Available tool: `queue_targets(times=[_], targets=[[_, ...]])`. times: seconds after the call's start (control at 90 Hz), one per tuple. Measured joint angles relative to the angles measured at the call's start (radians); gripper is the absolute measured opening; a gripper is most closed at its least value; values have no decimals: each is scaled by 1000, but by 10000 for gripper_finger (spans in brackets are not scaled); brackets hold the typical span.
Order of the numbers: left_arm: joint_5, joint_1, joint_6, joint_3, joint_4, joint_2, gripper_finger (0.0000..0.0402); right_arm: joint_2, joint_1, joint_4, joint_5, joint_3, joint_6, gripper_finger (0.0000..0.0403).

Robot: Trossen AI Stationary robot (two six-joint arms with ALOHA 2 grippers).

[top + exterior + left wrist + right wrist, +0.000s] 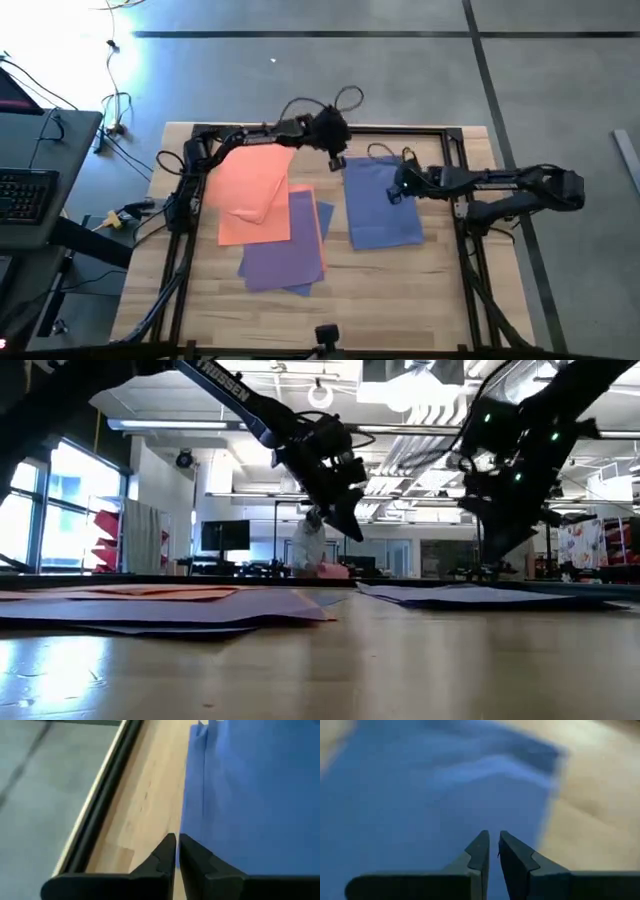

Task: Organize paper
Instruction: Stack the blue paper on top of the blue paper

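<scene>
You have the wooden surface [400,290] in front of you with the paper split into two groups. On your left side sits the mixed pile: orange sheets [255,195] on top, one corner curled over, with purple sheets [285,255] under them and a blue edge peeking out at the near side. This pile is fanned and skewed, so it reads as the unsorted source. On the right side lies the blue stack [382,203], apart from the pile, its long axis running from the far edge toward the near edge, slightly tilted. It looks like the destination for blue, which is why both arms gather there.

Your left gripper [337,160] hangs above the stack's far left corner; in the left wrist view its jaws are nearly closed with only a slit between them, holding nothing, right over the blue edge. Your right gripper [397,190] hangs above the stack's far right part, jaws likewise almost shut and empty, moving without touching the sheets. Orange and purple remain to be separated.
</scene>
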Motion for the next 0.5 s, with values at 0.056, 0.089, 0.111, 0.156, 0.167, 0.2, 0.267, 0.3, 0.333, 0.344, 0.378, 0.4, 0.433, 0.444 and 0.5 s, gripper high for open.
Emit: queue_targets(times=[0.056, 0.089, 0.111, 0.156, 0.167, 0.2, 0.267, 0.3, 0.333, 0.344, 0.378, 0.4, 0.433, 0.444, 0.5], targets=[[46, 5, -14, 24, -6, 16, 0, -17, 61, 34, -118, 0, -63, 27], [56, 3, -15, 33, -6, 22, 0, -18, 101, 52, -187, 0, -96, 27], [56, -1, -14, 40, -7, 26, 0, -17, 131, 66, -221, 0, -113, 27], [56, -6, -12, 59, -5, 36, 0, -8, 184, 105, -268, 0, -128, 27], [57, -8, -12, 64, -5, 38, 0, -4, 197, 114, -278, 0, -130, 27], [61, -11, -14, 79, -5, 47, 0, 9, 234, 140, -297, 0, -132, 27], [66, -21, -23, 103, -7, 67, 0, 47, 303, 174, -320, 0, -117, 27], [65, -27, -23, 109, -11, 75, 0, 70, 336, 188, -332, 0, -112, 27], [62, -34, -23, 112, -17, 85, 0, 95, 367, 197, -341, 0, -101, 27], [61, -37, -23, 112, -18, 86, 0, 103, 378, 198, -343, 0, -95, 27], [58, -42, -23, 113, -19, 90, 0, 128, 408, 201, -349, 0, -82, 27], [58, -46, -23, 113, -22, 91, 0, 145, 427, 204, -353, 0, -71, 27], [58, -51, -23, 113, -27, 91, 0, 173, 456, 214, -359, 0, -58, 27], [58, -53, -22, 114, -27, 91, 0, 182, 465, 217, -360, 0, -52, 27], [55, -61, -22, 116, -30, 89, 0, 227, 503, 227, -352, 0, -39, 27]])
